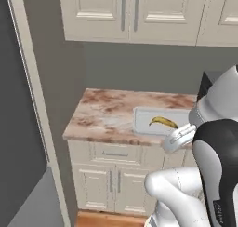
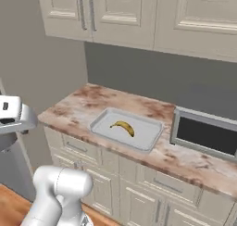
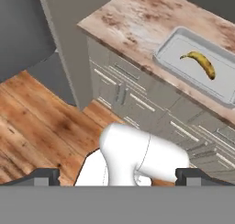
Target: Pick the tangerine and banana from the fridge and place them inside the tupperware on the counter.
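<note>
Banana (image 2: 123, 127) already lies inside the tupperware (image 2: 102, 122) on the desk (image 2: 78, 104), so I judge half done, the tangerine left to fetch with my pincer (image 3: 117, 175) wide open and empty.

- A pinkish-beige marbled counter (image 2: 78, 107) tops cream cabinets with drawers and doors.
- A shallow pale grey tupperware (image 2: 147, 138) sits directly on the counter, near its front edge.
- A small curved yellow banana (image 2: 123, 127) lies inside the tupperware, on its flat bottom.
- A dark-fronted microwave (image 2: 206, 134) stands on the counter just beside the tupperware.
- Below lies a brown wooden floor (image 3: 36, 117).
</note>
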Robot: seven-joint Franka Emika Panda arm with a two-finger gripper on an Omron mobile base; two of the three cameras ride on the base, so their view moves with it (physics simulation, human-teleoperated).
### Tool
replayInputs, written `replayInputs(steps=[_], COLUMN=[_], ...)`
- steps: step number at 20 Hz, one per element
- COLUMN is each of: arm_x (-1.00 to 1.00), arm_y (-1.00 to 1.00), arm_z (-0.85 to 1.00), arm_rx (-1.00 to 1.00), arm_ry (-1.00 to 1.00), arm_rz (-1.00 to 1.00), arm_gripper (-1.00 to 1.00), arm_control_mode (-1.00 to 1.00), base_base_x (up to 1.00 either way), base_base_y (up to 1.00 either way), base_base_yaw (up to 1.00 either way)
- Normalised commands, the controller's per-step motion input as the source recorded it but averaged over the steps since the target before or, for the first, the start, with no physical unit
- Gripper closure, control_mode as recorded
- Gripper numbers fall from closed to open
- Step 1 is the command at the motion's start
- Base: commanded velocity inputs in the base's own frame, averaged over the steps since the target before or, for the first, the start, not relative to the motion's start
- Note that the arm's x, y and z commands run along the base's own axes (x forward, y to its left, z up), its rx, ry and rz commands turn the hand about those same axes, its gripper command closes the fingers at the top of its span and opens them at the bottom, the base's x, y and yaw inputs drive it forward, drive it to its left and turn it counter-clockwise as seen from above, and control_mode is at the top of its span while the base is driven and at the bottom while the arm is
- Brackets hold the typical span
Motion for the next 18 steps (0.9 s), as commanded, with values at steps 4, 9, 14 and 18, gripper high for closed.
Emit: replayInputs(steps=[4,9,14,18], arm_x=[0.0,0.0,0.0,0.0], arm_y=[0.0,0.0,0.0,0.0], arm_z=[0.0,0.0,0.0,0.0], arm_rx=[0.0,0.0,0.0,0.0], arm_ry=[0.0,0.0,0.0,0.0], arm_rz=[0.0,0.0,0.0,0.0], arm_gripper=[-1.0,-1.0,-1.0,-1.0], arm_control_mode=[1.0,1.0,1.0,1.0], base_base_x=[-0.92,-1.0,-0.94,-0.46], base_base_y=[0.02,0.0,0.15,0.43], base_base_yaw=[1.0,0.91,0.96,1.0])
